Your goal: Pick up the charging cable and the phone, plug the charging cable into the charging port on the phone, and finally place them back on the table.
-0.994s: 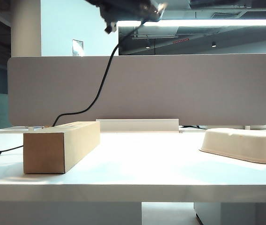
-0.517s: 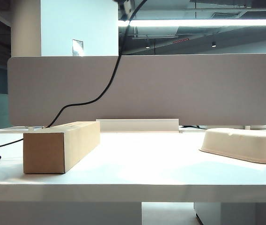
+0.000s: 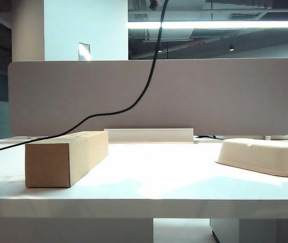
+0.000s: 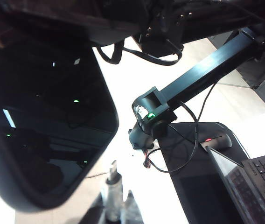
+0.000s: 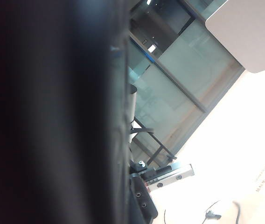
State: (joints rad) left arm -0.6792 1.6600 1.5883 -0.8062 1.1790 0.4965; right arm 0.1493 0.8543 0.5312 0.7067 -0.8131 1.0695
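Left wrist view is showing the left tool [image 4: 111, 205] pinching the charging cable [image 4: 113, 173] plug beside the phone [image 4: 44, 121], which the right tool [image 5: 44, 112] is clamping above the tabletop [image 3: 149, 187]; misalignment risks missing the port.

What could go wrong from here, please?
Both grippers are above the exterior frame. The left gripper pinches the charging cable by its plug beside the phone, which the right gripper seemingly holds: it could scrape the glass. The hanging cable could snag the cardboard box.
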